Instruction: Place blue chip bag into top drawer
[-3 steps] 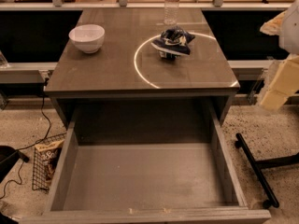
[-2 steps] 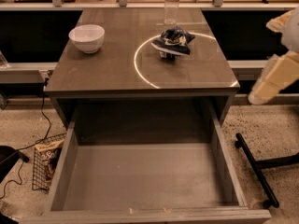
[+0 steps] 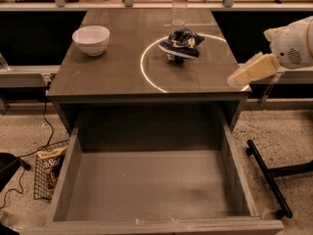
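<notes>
The blue chip bag (image 3: 180, 44), crumpled dark navy foil with white markings, lies on the cabinet top (image 3: 112, 72) right of centre, inside a bright ring of light. The top drawer (image 3: 146, 185) is pulled wide open below the cabinet top, and its flat grey-brown bottom is bare. My gripper (image 3: 249, 71) comes in from the right edge on a cream-white arm (image 3: 293, 48). It hovers at the cabinet top's front right corner, to the right of the bag and nearer the front, apart from it and holding nothing.
A white bowl (image 3: 91, 39) sits on the cabinet top at the back left. A clear water bottle (image 3: 179, 4) stands just behind the bag. A wire basket with a brown snack bag (image 3: 49, 165) is on the floor at left. A black stand leg (image 3: 266, 175) lies on the floor at right.
My gripper has moved left and slightly down, from the right edge of the view toward the cabinet top's front right corner. The bag, bowl and drawer have not moved.
</notes>
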You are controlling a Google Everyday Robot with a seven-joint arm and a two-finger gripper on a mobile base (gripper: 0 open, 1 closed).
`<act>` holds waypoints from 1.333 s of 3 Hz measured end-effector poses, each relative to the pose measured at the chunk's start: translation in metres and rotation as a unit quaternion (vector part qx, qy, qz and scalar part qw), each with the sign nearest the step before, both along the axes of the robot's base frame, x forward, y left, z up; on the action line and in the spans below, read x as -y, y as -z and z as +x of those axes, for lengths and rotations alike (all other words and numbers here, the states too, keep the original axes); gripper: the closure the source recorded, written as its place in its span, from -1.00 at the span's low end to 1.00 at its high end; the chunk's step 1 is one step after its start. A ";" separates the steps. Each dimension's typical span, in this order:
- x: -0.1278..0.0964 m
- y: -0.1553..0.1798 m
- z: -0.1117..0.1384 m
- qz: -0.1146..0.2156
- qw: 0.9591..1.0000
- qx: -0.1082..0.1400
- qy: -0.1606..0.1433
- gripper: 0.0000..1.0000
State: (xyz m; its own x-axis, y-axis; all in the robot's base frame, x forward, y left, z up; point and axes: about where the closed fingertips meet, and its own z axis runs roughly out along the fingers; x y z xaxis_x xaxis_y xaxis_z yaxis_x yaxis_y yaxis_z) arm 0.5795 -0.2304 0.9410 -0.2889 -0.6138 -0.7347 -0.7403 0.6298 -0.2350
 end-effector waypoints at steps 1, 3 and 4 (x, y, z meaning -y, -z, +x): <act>-0.009 -0.006 0.052 0.067 0.996 0.057 0.030 -1.00; -0.009 -0.024 0.100 0.090 0.984 0.123 0.094 -1.00; -0.033 -0.001 0.126 0.087 0.986 0.120 0.080 -1.00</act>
